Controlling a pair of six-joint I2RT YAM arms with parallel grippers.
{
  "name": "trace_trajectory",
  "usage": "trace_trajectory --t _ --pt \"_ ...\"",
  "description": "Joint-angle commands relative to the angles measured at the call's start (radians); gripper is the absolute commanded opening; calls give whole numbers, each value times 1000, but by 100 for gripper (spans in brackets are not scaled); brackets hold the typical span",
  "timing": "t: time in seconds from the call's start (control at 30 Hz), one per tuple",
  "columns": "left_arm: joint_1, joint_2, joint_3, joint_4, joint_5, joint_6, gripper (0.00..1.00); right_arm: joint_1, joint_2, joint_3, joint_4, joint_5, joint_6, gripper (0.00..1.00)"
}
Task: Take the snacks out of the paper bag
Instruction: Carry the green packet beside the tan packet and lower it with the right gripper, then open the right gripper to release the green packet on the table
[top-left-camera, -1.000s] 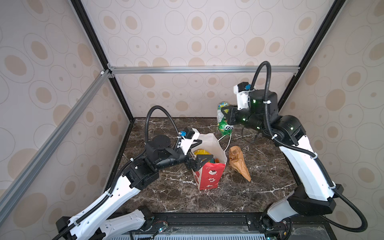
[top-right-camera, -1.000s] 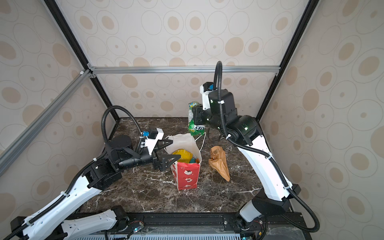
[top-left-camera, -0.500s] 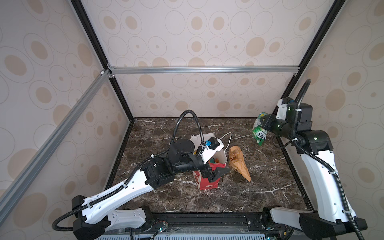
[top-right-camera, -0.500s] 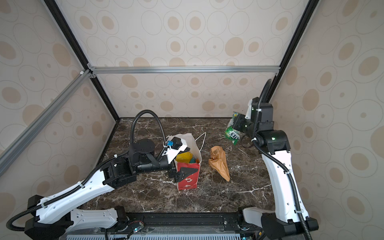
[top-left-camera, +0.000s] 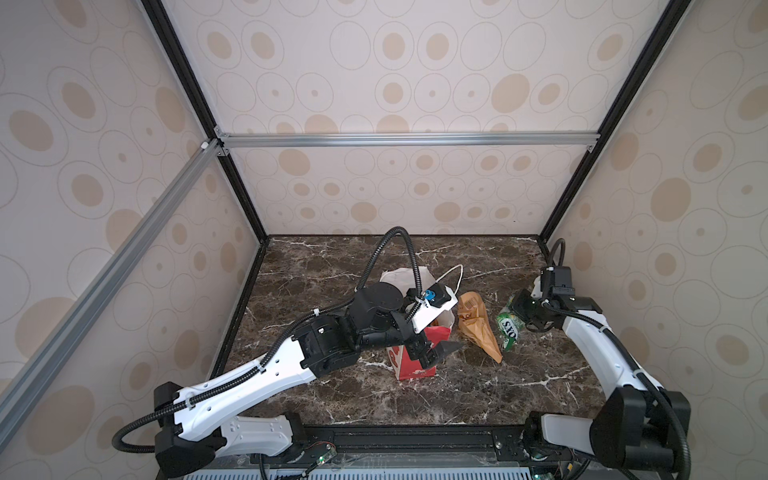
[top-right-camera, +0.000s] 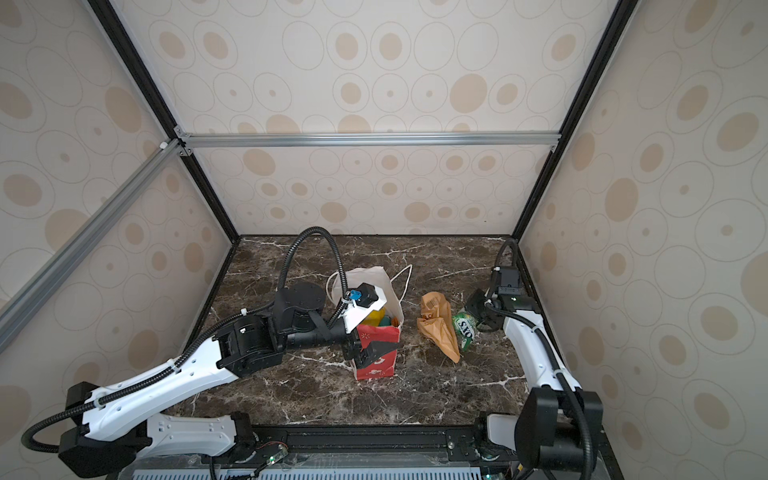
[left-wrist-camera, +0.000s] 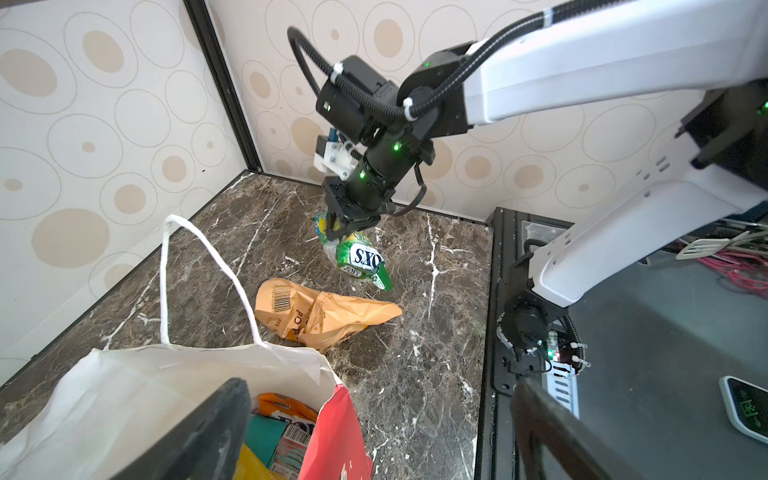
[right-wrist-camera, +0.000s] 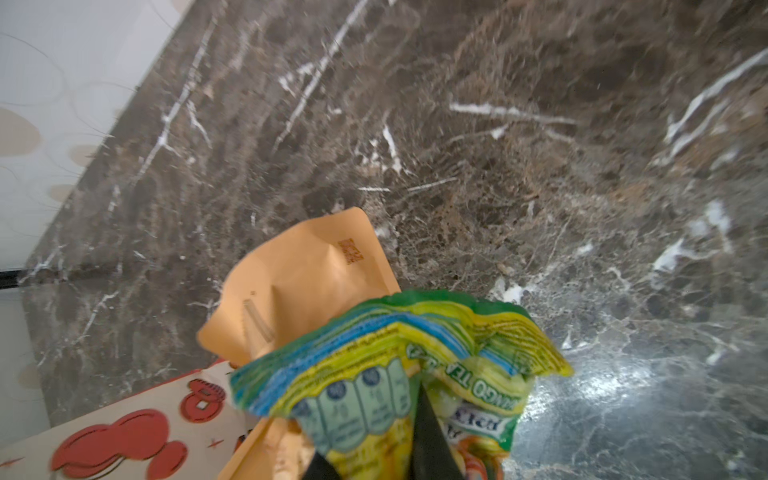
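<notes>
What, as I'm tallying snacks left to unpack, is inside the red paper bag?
The red paper bag holds an orange packet, a teal packet, a yellow packet and a barcoded packet. Whatever lies beneath them, deeper down, is covered.

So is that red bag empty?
No, the left wrist view shows orange, teal and yellow packets lying inside the bag.

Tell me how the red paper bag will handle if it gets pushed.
Likely tips easily: the paper bag stands tall on a narrow base. Its creased walls probably buckle. Packets inside may steady it slightly.
</notes>
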Motion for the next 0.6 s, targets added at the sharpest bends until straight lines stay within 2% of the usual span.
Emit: trace_trajectory --t 0.0,0.13,0.23,0.33,0.57 --pt "-9 10 45 -24 -33 41 98 -5 73 -42 107 -57 -22 0" --pt "-10 25 50 -29 -64 43 98 -5 153 -82 168 -122 -16 3" --pt "-10 33 56 -30 -103 39 98 -5 178 -93 182 -146 -13 20" --pt "-10 32 51 -16 -130 34 98 -5 158 -100 171 -145 -15 30" --pt "-9 24 43 18 -148 30 98 -4 -1 -85 77 -108 -9 68"
